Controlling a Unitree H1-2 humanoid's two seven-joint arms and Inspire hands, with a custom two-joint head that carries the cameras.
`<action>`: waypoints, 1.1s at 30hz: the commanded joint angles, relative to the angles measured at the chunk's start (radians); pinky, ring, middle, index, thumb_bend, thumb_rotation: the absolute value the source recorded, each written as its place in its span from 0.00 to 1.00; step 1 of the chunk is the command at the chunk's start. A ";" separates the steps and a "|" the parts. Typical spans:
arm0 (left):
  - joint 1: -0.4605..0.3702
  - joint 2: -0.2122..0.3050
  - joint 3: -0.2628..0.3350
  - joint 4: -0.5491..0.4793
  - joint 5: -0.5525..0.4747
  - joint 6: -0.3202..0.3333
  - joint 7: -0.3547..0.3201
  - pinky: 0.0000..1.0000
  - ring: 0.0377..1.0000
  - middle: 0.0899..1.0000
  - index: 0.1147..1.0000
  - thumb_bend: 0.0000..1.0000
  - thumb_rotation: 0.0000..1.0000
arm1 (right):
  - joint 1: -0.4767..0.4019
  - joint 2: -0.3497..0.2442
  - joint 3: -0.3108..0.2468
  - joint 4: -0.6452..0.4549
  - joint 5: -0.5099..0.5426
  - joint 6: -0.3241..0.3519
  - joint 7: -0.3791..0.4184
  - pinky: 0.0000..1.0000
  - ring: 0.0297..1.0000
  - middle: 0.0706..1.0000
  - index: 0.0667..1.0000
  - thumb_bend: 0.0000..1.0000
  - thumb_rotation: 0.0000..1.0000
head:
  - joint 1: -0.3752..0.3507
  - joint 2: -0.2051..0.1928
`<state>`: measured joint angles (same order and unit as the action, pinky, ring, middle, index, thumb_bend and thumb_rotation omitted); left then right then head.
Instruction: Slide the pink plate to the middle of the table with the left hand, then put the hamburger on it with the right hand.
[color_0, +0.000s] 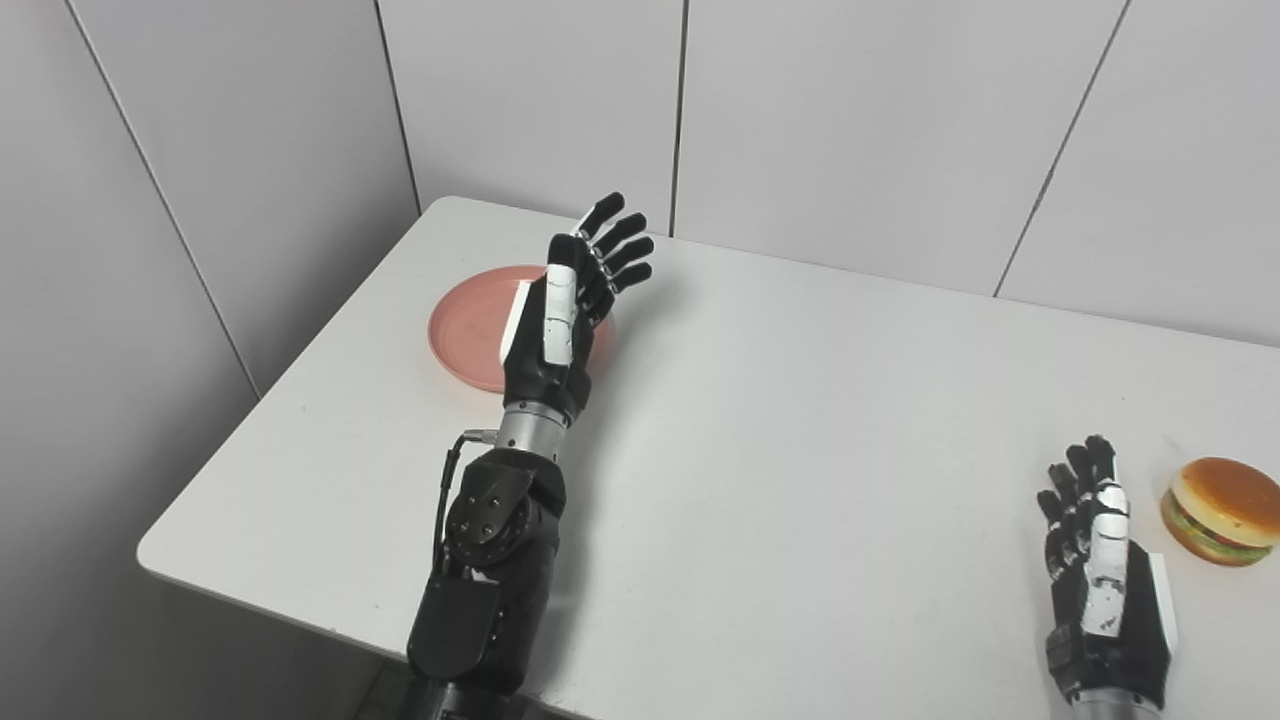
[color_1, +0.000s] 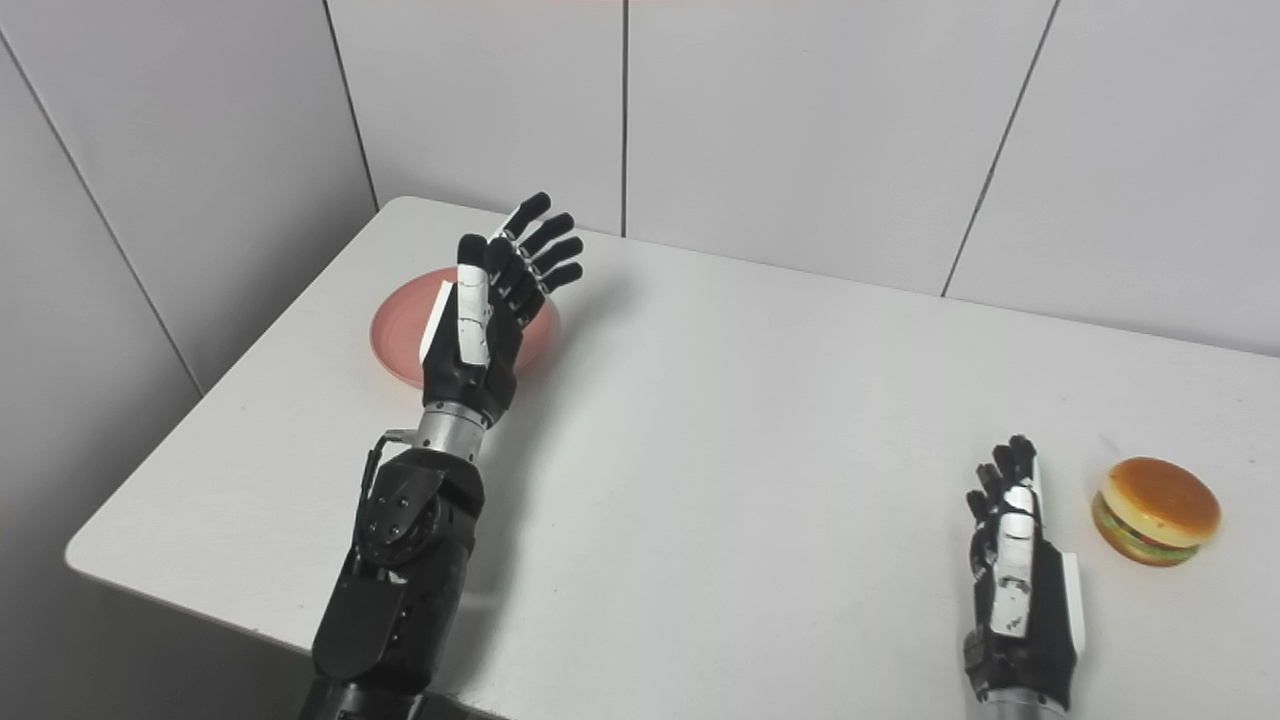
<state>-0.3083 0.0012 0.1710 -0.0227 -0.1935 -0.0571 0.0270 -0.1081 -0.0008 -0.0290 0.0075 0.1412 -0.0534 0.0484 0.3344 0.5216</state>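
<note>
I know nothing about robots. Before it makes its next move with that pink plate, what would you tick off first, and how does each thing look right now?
1. Left hand open and holding nothing: ok.
2. Left hand at the pink plate: ok, it overlaps the plate's right part; contact cannot tell.
3. Plate already in the middle of the table: not ok, it sits near the far left corner.
4. Path toward the middle free of things: ok, only bare tabletop shows there.
5. Right hand waiting out of the way: ok, open near the front right edge.
6. Hamburger within reach of the right hand: ok, just to its right, untouched.
</note>
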 joint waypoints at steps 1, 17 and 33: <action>-0.065 0.028 0.015 -0.001 0.013 -0.016 0.024 0.77 0.79 0.80 0.79 0.94 1.00 | -0.001 0.004 0.001 -0.013 0.003 -0.031 0.007 1.00 1.00 1.00 1.00 0.58 1.00 | 0.000 0.001; -0.209 0.189 0.167 0.260 -0.017 -0.041 0.087 0.73 0.73 0.72 0.72 0.89 1.00 | -0.002 0.003 0.003 -0.010 -0.002 -0.038 0.008 1.00 1.00 1.00 1.00 0.58 1.00 | 0.006 -0.001; -0.296 0.309 0.242 0.547 -0.063 -0.115 0.085 0.72 0.73 0.71 0.70 0.97 1.00 | -0.005 0.001 -0.008 0.002 0.025 -0.035 0.018 1.00 1.00 1.00 1.00 0.59 0.99 | 0.023 -0.010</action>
<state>-0.5376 0.2729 0.4105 0.5224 -0.2558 -0.1131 0.1129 -0.1096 -0.0016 -0.0323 0.0090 0.1565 -0.0538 0.0578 0.3543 0.5108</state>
